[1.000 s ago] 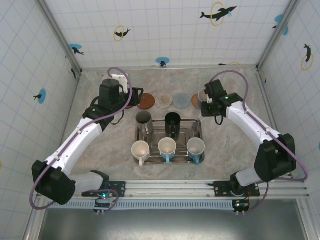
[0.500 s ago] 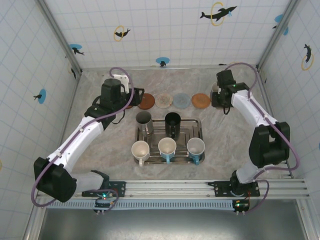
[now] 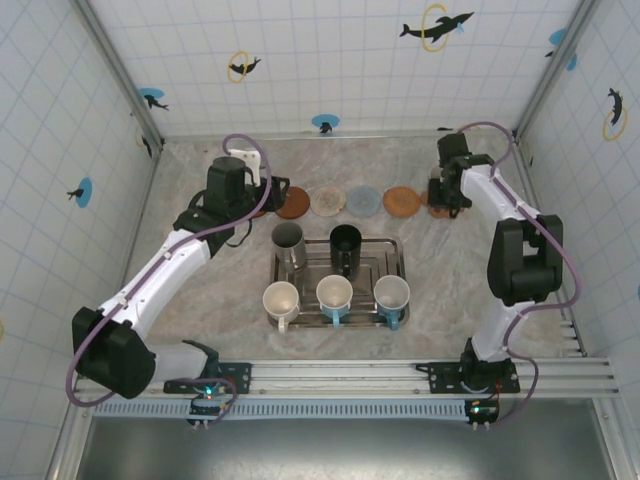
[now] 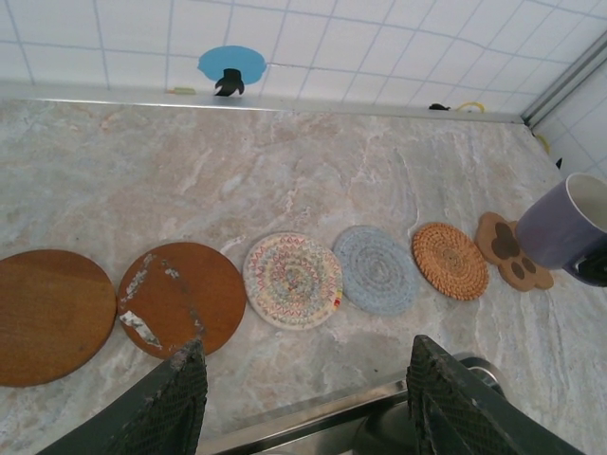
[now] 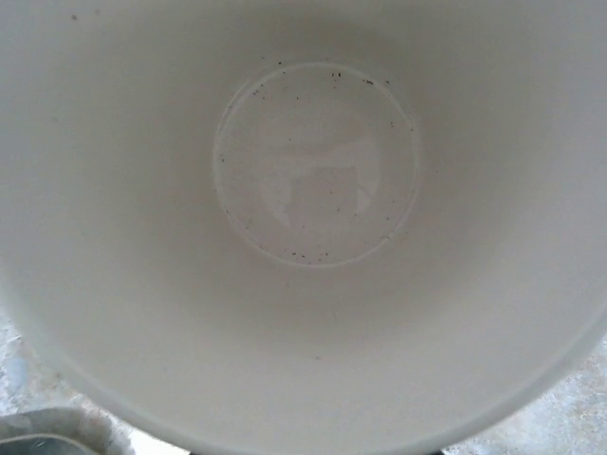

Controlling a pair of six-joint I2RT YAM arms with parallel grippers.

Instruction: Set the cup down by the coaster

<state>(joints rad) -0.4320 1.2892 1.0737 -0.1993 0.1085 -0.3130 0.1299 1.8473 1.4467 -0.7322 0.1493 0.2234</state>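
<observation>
Gripping the cup (image 4: 561,220), right pincer (image 3: 439,198) hovers over coaster (image 4: 500,241).

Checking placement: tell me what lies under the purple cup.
A brown paw-shaped coaster lies under the purple cup; the cup hides the coaster's right edge, and whether they touch is hidden.

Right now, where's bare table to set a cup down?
Free: the strip between the coaster row and the back wall; the marble between the tray and the right wall. Crowded: the tray, packed with cups, and the row itself.
</observation>
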